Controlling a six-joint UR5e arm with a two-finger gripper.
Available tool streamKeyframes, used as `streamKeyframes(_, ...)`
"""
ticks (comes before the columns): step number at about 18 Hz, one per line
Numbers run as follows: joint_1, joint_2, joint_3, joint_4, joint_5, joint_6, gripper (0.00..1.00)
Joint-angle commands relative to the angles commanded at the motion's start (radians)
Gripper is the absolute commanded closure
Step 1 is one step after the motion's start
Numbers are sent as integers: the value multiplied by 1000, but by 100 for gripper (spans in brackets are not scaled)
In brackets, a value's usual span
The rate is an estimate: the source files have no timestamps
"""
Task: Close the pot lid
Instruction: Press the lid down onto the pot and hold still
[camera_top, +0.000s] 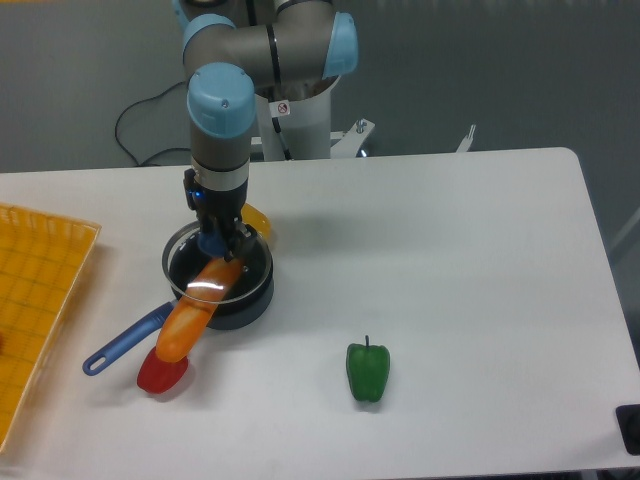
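Note:
The pot (243, 300) is a small dark saucepan on the white table, left of centre, with its blue handle (124, 343) pointing to the front left. The pot lid (184, 264), a glass disc with a thin metal rim, hovers just over the pot and is offset slightly to the left. My gripper (217, 245) comes straight down onto the lid's blue knob and is shut on it. An orange toy carrot, its tip by a separate red object, sticks out of the pot under the lid, over the front-left rim.
A yellow object (257, 215) peeks out behind the pot. A green pepper (368, 371) stands at the front centre. An orange mesh tray (35, 290) lies along the left edge. The robot base (300, 115) is behind the pot.

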Motion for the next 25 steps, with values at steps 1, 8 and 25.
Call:
streamKeyframes(1, 0, -2, 0, 2, 0, -3, 52)
streamKeyframes(8, -2, -12, -2, 20, 0, -6, 52)
streamKeyframes(25, -6, -21, 0, 25, 2, -9, 52)
